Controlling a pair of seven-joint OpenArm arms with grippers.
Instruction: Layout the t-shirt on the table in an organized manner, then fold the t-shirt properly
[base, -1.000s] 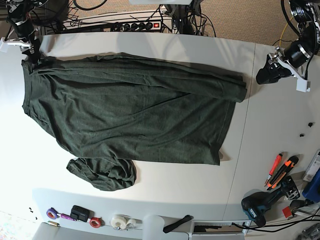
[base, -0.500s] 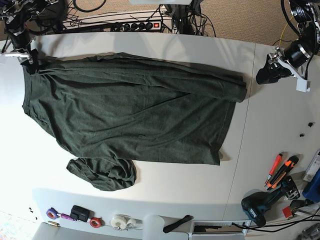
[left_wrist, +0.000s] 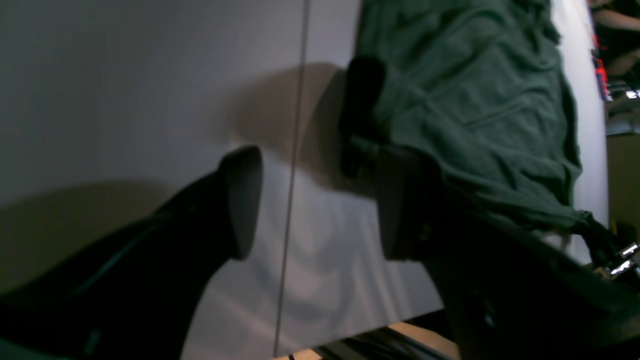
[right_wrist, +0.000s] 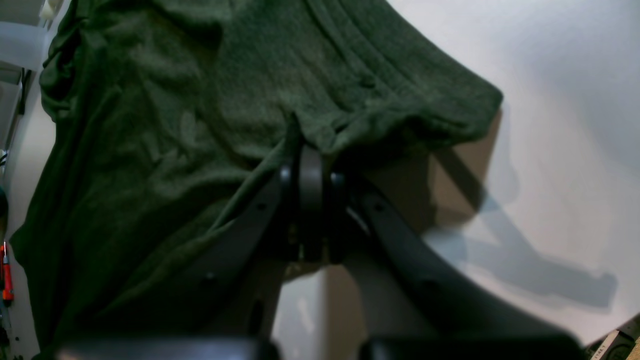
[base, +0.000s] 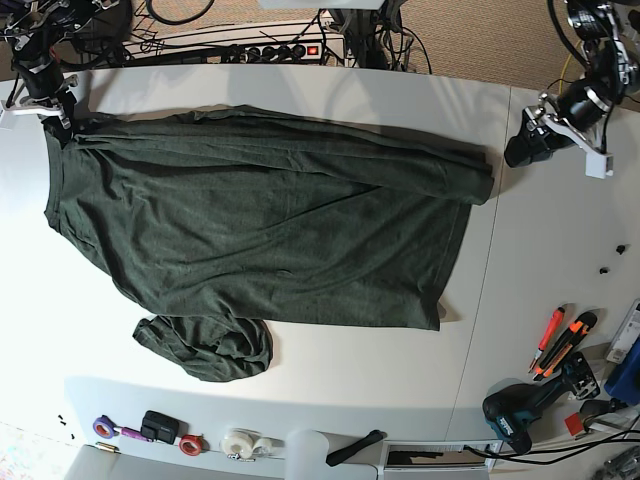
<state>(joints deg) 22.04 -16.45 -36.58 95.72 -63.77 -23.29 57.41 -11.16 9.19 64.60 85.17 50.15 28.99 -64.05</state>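
While the dark green t-shirt (base: 260, 225) lies spread lengthwise across the white table (base: 330, 95), both arms sit at its two far corners. Seen from the base camera, the cloth covers most of the left and middle of the tabletop. One sleeve is bunched into a rumpled lump (base: 205, 347) at the near edge, below the main body. Long creases run along the upper part of the fabric.

Right gripper (right_wrist: 311, 165): clenched. Its wrist view shows the two jaws pressed flat together with a fold of the shirt's hemmed edge pinched between them, and the cloth rising to that point in a small ridge. In the base view this gripper (base: 52, 110) sits at the shirt's upper left corner.

Left gripper (left_wrist: 320, 200): released, jaws part open. Its wrist view shows one finger (left_wrist: 242, 200) over bare table beside the thin dark seam line (left_wrist: 292, 165). The other finger (left_wrist: 400, 200) is at the shirt's edge; whether it touches the cloth I cannot tell. Nothing is between the jaws but tabletop. In the base view it hangs (base: 528, 145) just beside the shirt's upper right corner, apart from the fabric.

Off the cloth: orange-handled tools (base: 560, 343) and a drill (base: 525, 408) lie at the right, and tape rolls (base: 245, 444) lie along the near edge.
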